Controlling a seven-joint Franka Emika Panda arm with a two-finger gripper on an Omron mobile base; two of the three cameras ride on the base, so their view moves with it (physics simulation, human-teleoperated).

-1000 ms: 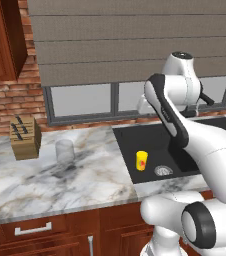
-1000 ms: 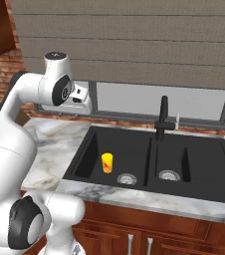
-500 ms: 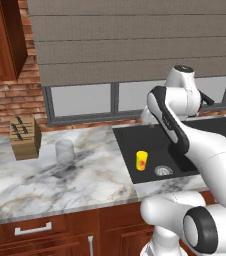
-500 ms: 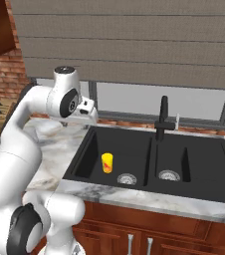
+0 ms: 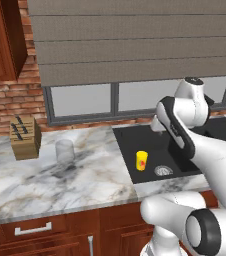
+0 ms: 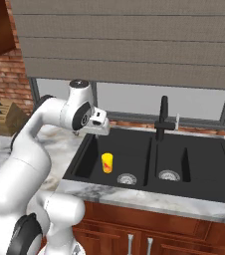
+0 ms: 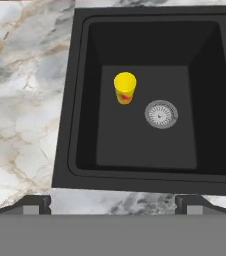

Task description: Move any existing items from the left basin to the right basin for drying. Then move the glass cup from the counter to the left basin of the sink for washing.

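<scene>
A small yellow container [image 7: 125, 87] with a red mark stands upright on the floor of the left basin [image 7: 150, 145], just left of the round silver drain [image 7: 161, 114]. It also shows in the base views [image 5: 142, 160] [image 6: 107, 163]. My gripper [image 7: 113, 205] hangs open and empty high above the left basin [image 6: 129, 144], its fingertips [image 7: 35, 204] spread wide over the front rim. From the right base view the gripper [image 6: 103, 128] sits above the basin's back left corner. The narrower right basin [image 6: 196, 162] lies beyond the divider. The glass cup [image 5: 64, 150] stands on the marble counter [image 5: 45, 185].
A black curved faucet [image 6: 163, 117] rises behind the divider between the bowls. A wooden knife block [image 5: 25, 137] stands at the back of the counter, left of the glass cup. Window and blind run along the back wall.
The arm has swung down and toward the sink, bringing the hand from beside the window to above the left basin. The yellow container and glass cup have not moved.
</scene>
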